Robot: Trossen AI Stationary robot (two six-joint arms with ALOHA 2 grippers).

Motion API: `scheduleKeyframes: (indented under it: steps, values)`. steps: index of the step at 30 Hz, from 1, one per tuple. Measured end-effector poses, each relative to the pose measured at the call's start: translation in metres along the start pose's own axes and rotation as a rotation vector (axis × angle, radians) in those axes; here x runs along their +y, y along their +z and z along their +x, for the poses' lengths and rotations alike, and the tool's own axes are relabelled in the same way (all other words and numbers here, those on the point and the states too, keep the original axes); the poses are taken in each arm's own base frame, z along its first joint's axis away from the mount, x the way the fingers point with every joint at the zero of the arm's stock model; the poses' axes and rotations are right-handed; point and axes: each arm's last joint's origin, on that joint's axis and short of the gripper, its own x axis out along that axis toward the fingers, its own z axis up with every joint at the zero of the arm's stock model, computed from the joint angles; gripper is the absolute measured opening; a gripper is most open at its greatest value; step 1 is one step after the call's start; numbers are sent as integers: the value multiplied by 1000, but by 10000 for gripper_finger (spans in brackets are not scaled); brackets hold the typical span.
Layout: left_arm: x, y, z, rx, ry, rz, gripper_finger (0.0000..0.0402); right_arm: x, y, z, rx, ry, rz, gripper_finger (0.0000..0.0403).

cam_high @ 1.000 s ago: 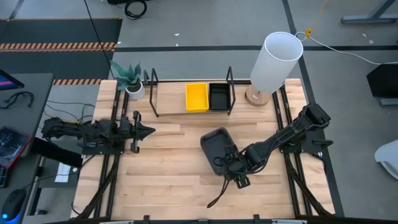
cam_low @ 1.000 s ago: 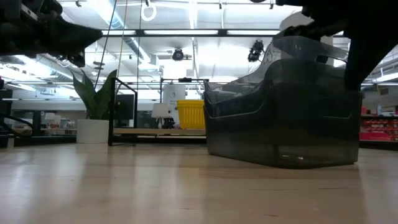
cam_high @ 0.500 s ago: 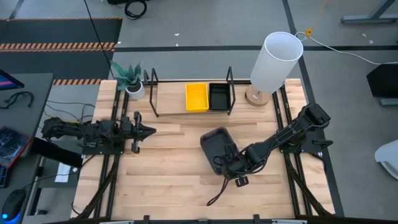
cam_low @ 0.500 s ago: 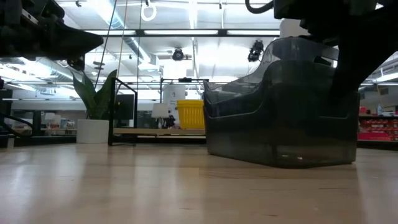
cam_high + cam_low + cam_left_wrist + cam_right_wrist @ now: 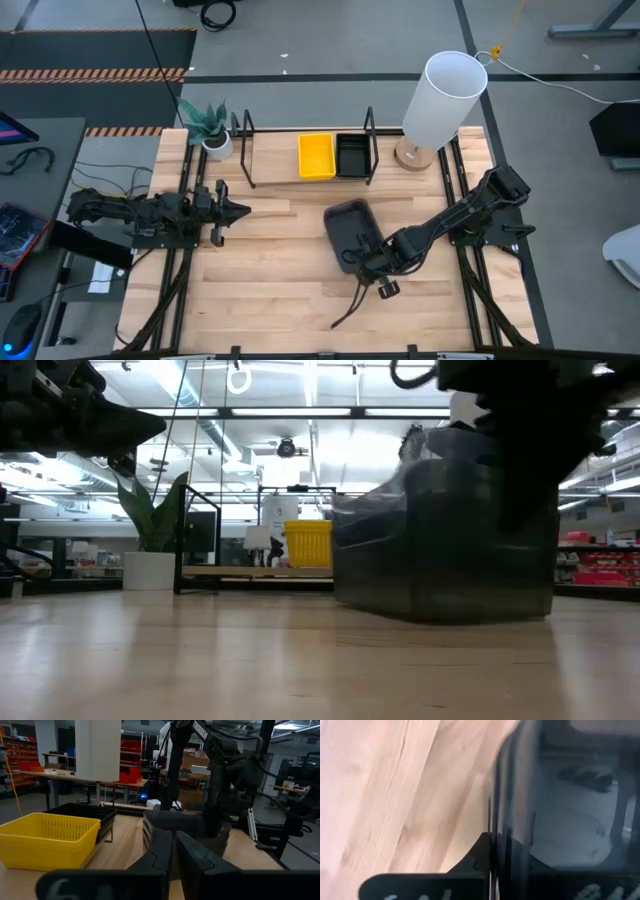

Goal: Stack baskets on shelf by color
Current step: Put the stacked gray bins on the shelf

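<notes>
Now my right claw (image 5: pixel 372 266) pinches the near rim of the dark grey basket (image 5: pixel 349 232) mid-worktop; its long axis runs toward twelve o'clock, where the shelf (image 5: pixel 275 178) lies. My left claw (image 5: pixel 238 210), pressed together, waits farther off at nine o'clock.

Workshop hall around a light wooden table

Grey concrete floor (image 5: pixel 330 45) surrounds the butcher-block table (image 5: pixel 270 290); a black-and-orange hazard strip (image 5: pixel 95 74) runs across the upper left of the high view. A white cylindrical lamp (image 5: pixel 445 100) and a potted plant (image 5: pixel 210 128) stand along the table's far edge. Behind, the low view shows ceiling strip lights (image 5: pixel 300 412) and red storage bins (image 5: pixel 600 570) at far right.
</notes>
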Motion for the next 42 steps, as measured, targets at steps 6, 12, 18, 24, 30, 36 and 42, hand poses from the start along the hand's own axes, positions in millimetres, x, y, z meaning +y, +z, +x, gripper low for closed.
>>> scheduleKeyframes:
  steps: [6, 12, 18, 24, 30, 36, 42]
  values:
    - [0, 0, 0, 0, 0, 0, 39, -20, 24, -5, -188, -20, -9, 25]
    - [0, 0, 0, 0, 0, 0, 35, -41, 36, -11, -273, -20, 12, 17]
    - [0, 0, 0, 0, 0, 0, 28, -52, 64, -45, -407, -67, 27, 18]
    - [0, 0, 0, 0, 0, 0, 37, -73, 85, -92, -478, -229, 75, 17]
    - [0, 0, 0, 1, 0, 0, 37, -108, 100, -128, -622, -376, 68, 20]
    - [0, 0, 0, 1, 0, 0, 28, -163, 97, -127, -696, -398, 119, 21]
    - [0, 0, 0, -3, 0, -1, 35, -208, 99, -97, -702, -438, 182, 22]
